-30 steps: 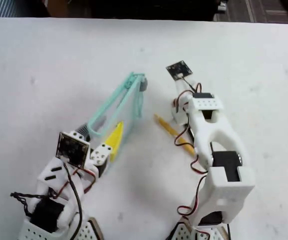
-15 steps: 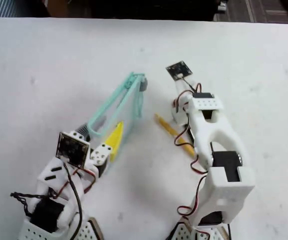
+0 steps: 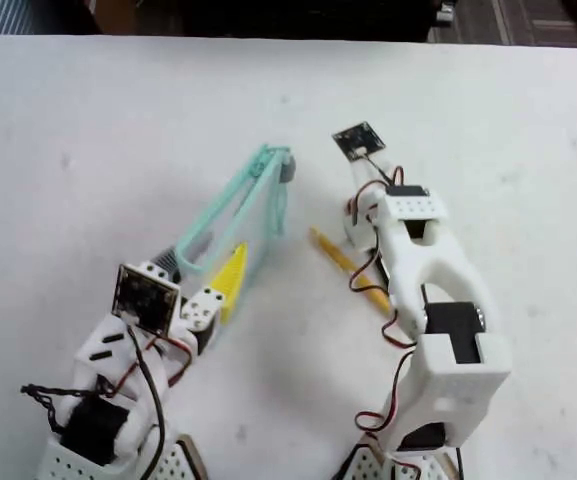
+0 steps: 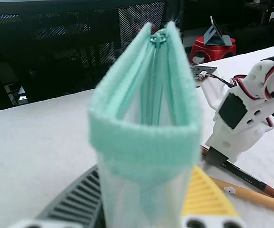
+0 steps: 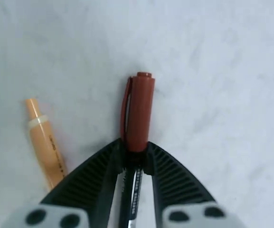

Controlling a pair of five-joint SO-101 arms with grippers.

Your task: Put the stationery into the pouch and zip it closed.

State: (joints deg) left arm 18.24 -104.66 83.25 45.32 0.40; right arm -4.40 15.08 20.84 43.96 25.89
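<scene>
You're working on a white table [image 3: 88, 110], its top faintly scuffed and speckled. Past its far edge the room [image 3: 268, 15] lies dark. By the far left corner a blue-and-white striped thing [image 3: 8, 14] juts in, with a brown patch [image 3: 118, 12] just beside it. In the left wrist view, beyond that same far edge, you'll see black mesh panels [image 4: 80, 42] and a red object [image 4: 212, 51] with a tilted grey piece [image 4: 216, 33] on top.

Pouch [image 4: 146, 137] — cloth rim, clear plastic; pen [image 5: 139, 111] — smooth plastic.
</scene>
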